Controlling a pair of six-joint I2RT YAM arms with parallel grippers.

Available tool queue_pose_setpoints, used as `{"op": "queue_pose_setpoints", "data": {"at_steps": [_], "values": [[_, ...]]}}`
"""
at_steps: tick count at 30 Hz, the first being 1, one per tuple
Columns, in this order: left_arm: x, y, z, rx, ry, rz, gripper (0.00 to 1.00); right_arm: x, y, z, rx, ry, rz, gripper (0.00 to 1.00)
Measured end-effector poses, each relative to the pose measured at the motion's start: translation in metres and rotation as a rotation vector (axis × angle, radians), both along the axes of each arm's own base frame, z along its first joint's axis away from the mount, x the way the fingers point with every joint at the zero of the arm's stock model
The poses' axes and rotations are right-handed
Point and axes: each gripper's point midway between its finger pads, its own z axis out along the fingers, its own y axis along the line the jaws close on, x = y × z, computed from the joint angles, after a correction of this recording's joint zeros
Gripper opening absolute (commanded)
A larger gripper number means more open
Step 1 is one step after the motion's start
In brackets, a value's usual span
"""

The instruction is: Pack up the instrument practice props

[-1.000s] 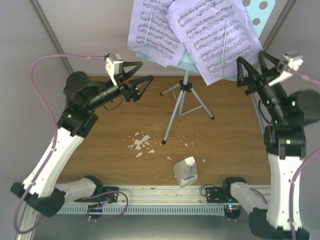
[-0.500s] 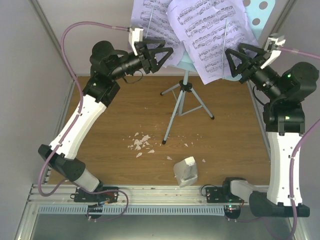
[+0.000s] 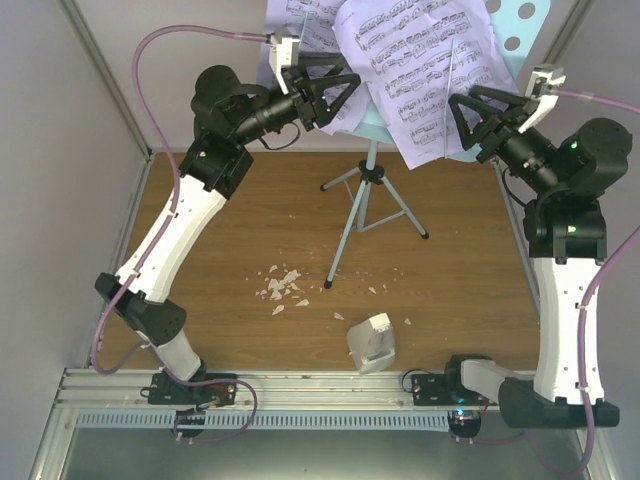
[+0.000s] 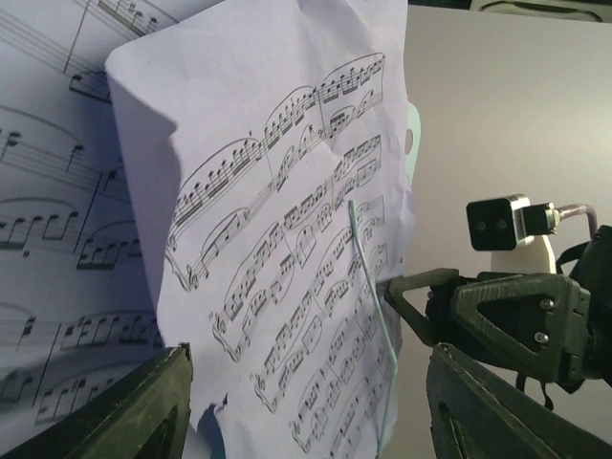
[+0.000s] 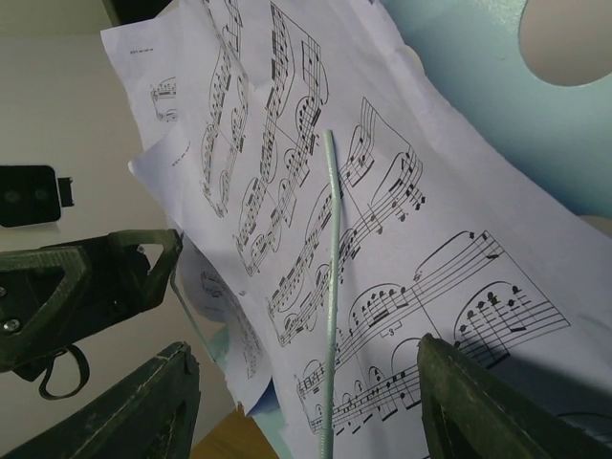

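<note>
The brown wooden worktop [image 3: 220,290] spreads out ahead of my two bases. The pale-blue music stand [image 3: 372,175] has its tripod feet planted on the far half, a little right of the middle. Its hole-punched tray [image 3: 520,20] tilts up over the far edge toward the far right corner.

Across that tray lie the sheet music pages [image 3: 420,70], lavender-white and creased. The right-hand page overlaps the left-hand one, and both hang down past the tray's lower lip. A thin pale wire [image 5: 330,287] runs down the face of the right-hand page.

Both my arms are raised to the far edge, one on each side of the stand. My left pincer [image 3: 345,100] is up at the left-hand page and points toward the middle. Its jaws are spread wide and grasp nothing; from my left wrist the edge of the right-hand page sits in the gap between them. My right pincer [image 3: 463,128] faces it from the other side at the right-hand page's lower edge, likewise released and holding nothing. I cannot tell whether either one touches the paper.

The small white metronome [image 3: 370,342] under its clear tapered cover sits close to the near edge, just right of the middle, well apart from both pincers. Small white crumbs [image 3: 280,285] lie scattered around the middle of the worktop.
</note>
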Motion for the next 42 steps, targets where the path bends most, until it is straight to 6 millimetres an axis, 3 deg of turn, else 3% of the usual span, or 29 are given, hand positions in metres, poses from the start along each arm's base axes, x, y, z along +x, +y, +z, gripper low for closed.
{"op": "queue_pose_setpoints", "data": {"at_steps": [10, 15, 22, 30, 35, 39, 42], "values": [[0.012, -0.017, -0.002, 0.022, -0.031, 0.020, 0.45, 0.001, 0.003, 0.000, 0.002, -0.002, 0.008, 0.61], [0.016, -0.018, -0.004, 0.035, -0.036, 0.063, 0.53, 0.006, 0.009, -0.004, 0.007, 0.015, 0.019, 0.61], [0.027, -0.006, -0.032, 0.078, 0.019, 0.172, 0.58, 0.007, 0.011, -0.003, 0.012, 0.014, 0.012, 0.61], [0.024, -0.005, -0.017, 0.061, -0.011, 0.153, 0.61, 0.007, 0.013, -0.004, 0.015, 0.016, 0.014, 0.61], [0.027, -0.015, -0.003, 0.036, -0.043, 0.094, 0.46, 0.007, 0.014, -0.004, 0.015, 0.018, 0.016, 0.61], [0.032, -0.025, -0.010, 0.040, -0.025, 0.051, 0.36, 0.006, 0.016, -0.004, 0.015, 0.018, 0.021, 0.61], [0.035, -0.028, -0.016, 0.048, -0.014, 0.043, 0.21, 0.007, 0.016, -0.004, 0.017, 0.018, 0.016, 0.60]]}}
